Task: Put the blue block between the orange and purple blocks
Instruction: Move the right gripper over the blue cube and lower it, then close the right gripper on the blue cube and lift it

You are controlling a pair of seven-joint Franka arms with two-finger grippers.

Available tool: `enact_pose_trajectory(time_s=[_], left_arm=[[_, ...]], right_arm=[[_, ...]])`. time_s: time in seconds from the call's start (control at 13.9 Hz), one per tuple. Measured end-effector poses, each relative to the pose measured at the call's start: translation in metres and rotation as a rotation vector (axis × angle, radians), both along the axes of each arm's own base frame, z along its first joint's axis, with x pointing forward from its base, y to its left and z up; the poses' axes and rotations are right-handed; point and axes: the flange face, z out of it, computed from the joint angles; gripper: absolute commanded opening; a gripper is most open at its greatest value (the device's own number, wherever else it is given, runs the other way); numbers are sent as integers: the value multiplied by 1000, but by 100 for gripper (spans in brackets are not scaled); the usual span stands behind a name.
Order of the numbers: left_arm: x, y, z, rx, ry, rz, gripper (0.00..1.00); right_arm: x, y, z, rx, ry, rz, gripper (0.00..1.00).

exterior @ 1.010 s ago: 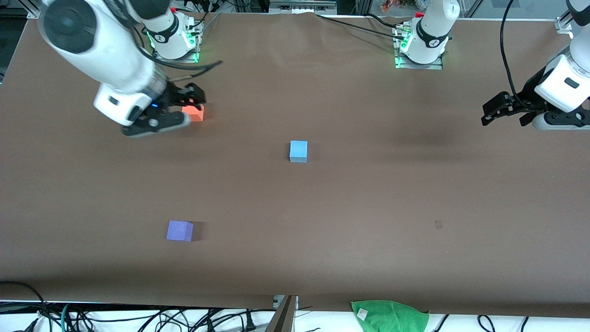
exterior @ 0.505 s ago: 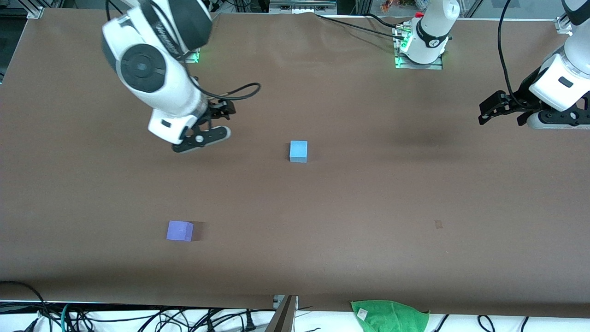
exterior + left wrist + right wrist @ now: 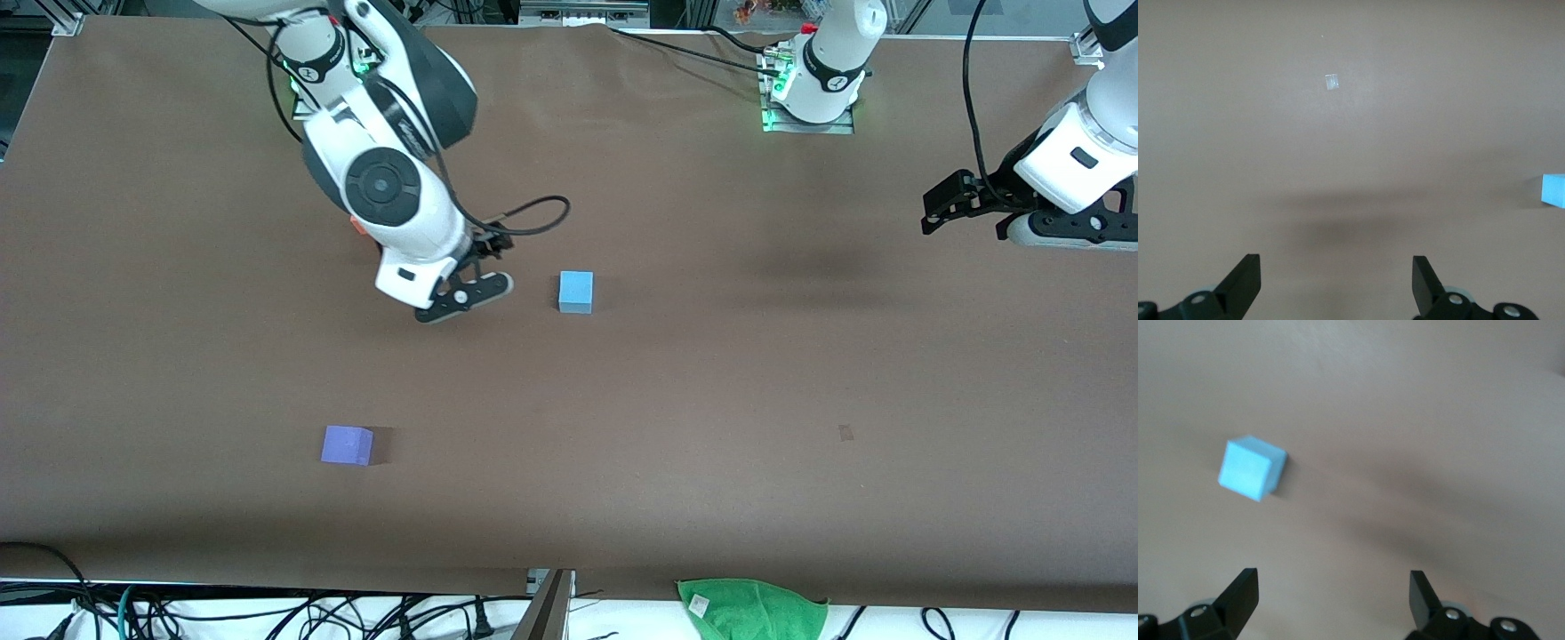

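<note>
In the front view a wide table (image 3: 676, 391) under a smooth, matte brown cover carries three small matte cubes with crisp edges. The blue block (image 3: 576, 292) sits near the middle of the table, flat on one face. The purple block (image 3: 347, 444) lies nearer to the front camera and toward the right arm's end of the table, well apart from the blue one. Only a sliver of the orange block (image 3: 357, 226) shows, the rest hidden under the right arm's glossy white and dark grey casing. The right gripper (image 3: 484, 267) hangs in the air over bare cover just beside the blue block, on the side toward the right arm's end; its fingers cannot be made out in this view. The left gripper (image 3: 944, 210), black and angular, hangs over the left arm's end of the table, well apart from all three cubes; that arm waits. A crumpled green cloth (image 3: 752, 608) lies at the table's edge nearest the camera. In the left wrist view the left gripper's two dark fingertips (image 3: 1245, 283) stand wide apart with nothing between them, above plain brown cover bearing a small pale square mark (image 3: 1332, 82); a corner of the blue block shows at the frame's edge. In the right wrist view the right gripper's fingertips (image 3: 1243, 595) likewise stand wide apart and empty, and the blue block rests on the cover ahead of them, untouched.
</note>
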Motion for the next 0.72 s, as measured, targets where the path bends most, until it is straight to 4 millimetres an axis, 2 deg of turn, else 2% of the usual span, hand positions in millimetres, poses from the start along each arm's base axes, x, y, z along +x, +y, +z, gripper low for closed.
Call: enact_pose_trajectory(time_s=[0.22,0.51,0.72], left_arm=[[0,1,1,2,-2,-13,100],[0,2,1,20,-3,-17,100],[0,2,1,21,-3,-19,100]], right_arm=[[-3,42,-36,54,-51,-94,100],[-11,76,-81,66,-110,-159,100],[-31,106,-123,32,-142,-203,100]])
